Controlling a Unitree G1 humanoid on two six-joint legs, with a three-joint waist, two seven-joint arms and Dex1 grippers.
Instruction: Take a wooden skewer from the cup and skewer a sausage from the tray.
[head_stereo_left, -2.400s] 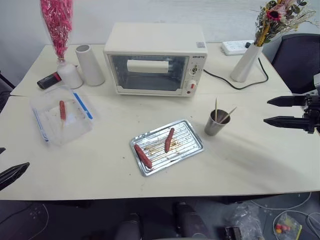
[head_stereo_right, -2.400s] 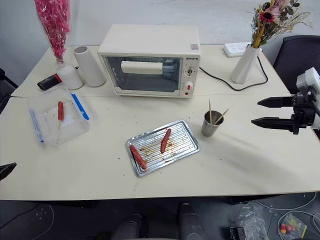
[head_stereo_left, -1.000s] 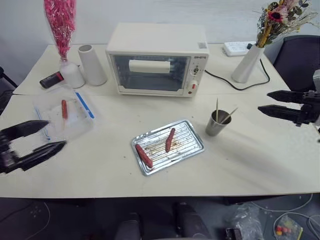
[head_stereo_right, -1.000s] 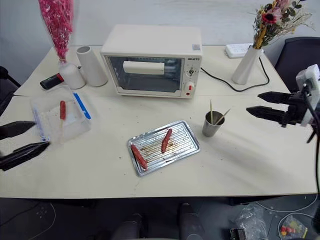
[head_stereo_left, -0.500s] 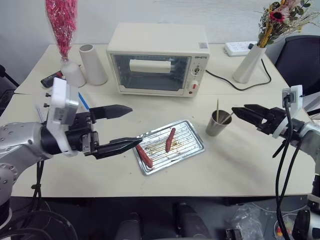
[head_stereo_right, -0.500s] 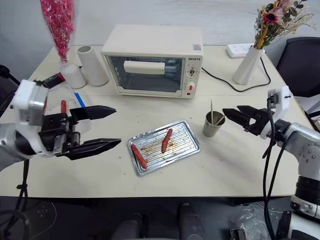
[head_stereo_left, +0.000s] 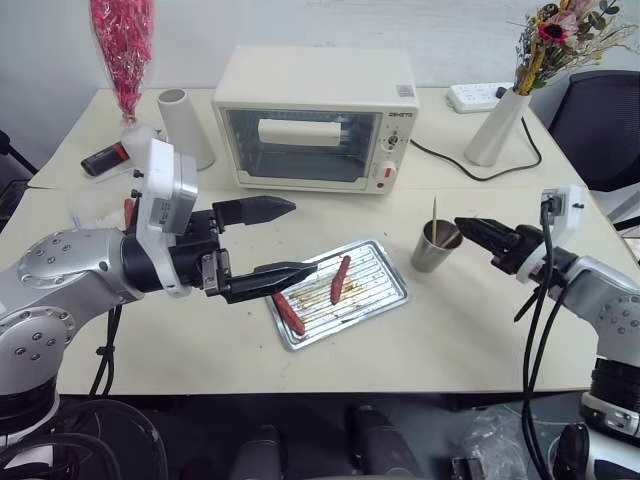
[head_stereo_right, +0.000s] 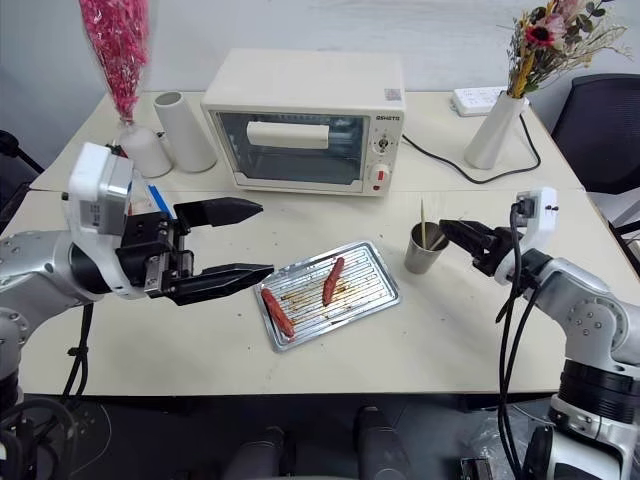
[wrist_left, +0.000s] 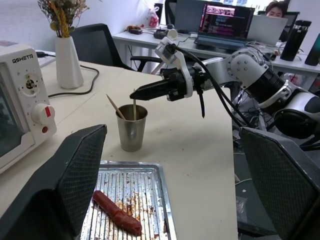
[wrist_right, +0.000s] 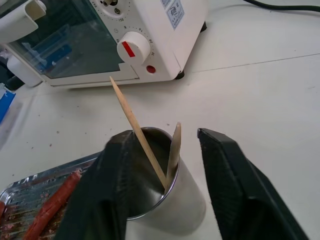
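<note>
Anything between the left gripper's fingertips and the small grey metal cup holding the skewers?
Yes: the shiny silver ribbed tray with two reddish-brown sausages lies between the left gripper and the grey metal cup, seen in the head views.

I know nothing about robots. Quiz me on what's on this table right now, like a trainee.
1. How many sausages lie on the tray?
2. True or false: the left gripper holds a wooden skewer.
3. The right gripper is nearest to: A the oven, B the cup, C the flower vase.

Key: 1. Two. 2. False, it is open and holds nothing. 3. B.
</note>
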